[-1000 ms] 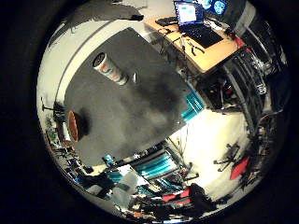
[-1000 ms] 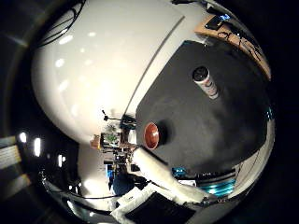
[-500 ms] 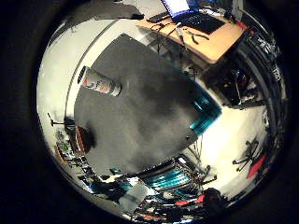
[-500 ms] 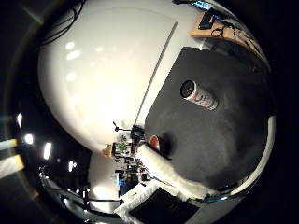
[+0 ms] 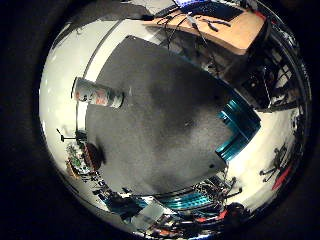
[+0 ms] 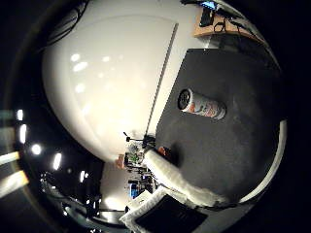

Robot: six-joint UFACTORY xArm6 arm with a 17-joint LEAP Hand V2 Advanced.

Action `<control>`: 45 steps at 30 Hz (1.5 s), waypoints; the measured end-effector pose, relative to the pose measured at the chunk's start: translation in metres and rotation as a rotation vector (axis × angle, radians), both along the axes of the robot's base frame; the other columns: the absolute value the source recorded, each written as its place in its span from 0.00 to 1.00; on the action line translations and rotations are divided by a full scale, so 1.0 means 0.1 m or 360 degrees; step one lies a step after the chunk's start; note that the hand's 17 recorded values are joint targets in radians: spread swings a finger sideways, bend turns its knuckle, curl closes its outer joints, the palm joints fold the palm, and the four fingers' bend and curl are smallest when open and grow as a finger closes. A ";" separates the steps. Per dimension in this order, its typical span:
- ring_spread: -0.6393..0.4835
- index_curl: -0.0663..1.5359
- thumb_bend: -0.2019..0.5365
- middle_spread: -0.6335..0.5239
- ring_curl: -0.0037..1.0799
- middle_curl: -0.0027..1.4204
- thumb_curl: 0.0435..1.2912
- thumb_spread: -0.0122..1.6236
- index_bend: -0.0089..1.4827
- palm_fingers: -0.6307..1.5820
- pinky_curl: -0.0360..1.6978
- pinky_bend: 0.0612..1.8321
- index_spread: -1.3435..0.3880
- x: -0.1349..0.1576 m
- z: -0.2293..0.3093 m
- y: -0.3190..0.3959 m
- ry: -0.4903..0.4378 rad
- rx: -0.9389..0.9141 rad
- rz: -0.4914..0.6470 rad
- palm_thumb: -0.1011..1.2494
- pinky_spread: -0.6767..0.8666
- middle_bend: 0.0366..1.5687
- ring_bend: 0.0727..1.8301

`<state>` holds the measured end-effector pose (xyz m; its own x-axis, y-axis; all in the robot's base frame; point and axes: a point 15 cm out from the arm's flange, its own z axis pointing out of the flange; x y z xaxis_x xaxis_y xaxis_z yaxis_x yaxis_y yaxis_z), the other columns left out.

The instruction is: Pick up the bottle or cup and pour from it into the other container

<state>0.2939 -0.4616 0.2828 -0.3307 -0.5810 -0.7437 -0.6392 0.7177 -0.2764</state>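
Note:
A white bottle [image 6: 201, 104] with an orange label and a dark open top stands upright on the dark grey table [image 5: 165, 125], near one of its edges. A small brown cup [image 5: 91, 156] sits near a corner of the same table, some way from the bottle. In the thumb side view one white finger partly covers that cup. My right hand [image 6: 180, 179] hovers above the table, apart from both things, with that finger stretched out and nothing held.
A wooden desk [image 5: 220, 30] with a laptop and tools stands beyond the table's far edge. A teal frame [image 5: 240, 130] stands by another table edge. Pale floor [image 6: 112, 73] surrounds the table, with a small tripod and clutter near the cup's corner.
Both views have shifted and the bottle now looks larger, so the hand has come closer to the table. The bottle and cup have kept their places.

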 end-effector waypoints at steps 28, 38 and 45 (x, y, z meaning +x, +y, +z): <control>0.69 0.23 0.24 0.57 0.17 0.25 0.20 0.66 0.12 0.39 0.02 0.49 0.66 0.59 -0.34 -0.01 -0.0118 0.0017 -0.0009 0.40 0.73 0.22 0.36; 0.69 0.23 0.23 0.57 0.17 0.25 0.19 0.62 0.12 0.39 0.02 0.49 0.66 0.69 -0.47 0.17 -0.0159 0.0052 0.0042 0.34 0.73 0.22 0.36; 0.68 0.23 0.24 0.57 0.17 0.25 0.19 0.61 0.12 0.39 0.02 0.49 0.66 0.75 -0.54 0.26 -0.0247 0.0091 0.0033 0.33 0.73 0.22 0.35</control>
<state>0.3691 -0.4358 0.2286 -0.1976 -0.5419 -0.8169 -0.6066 0.7222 -0.3324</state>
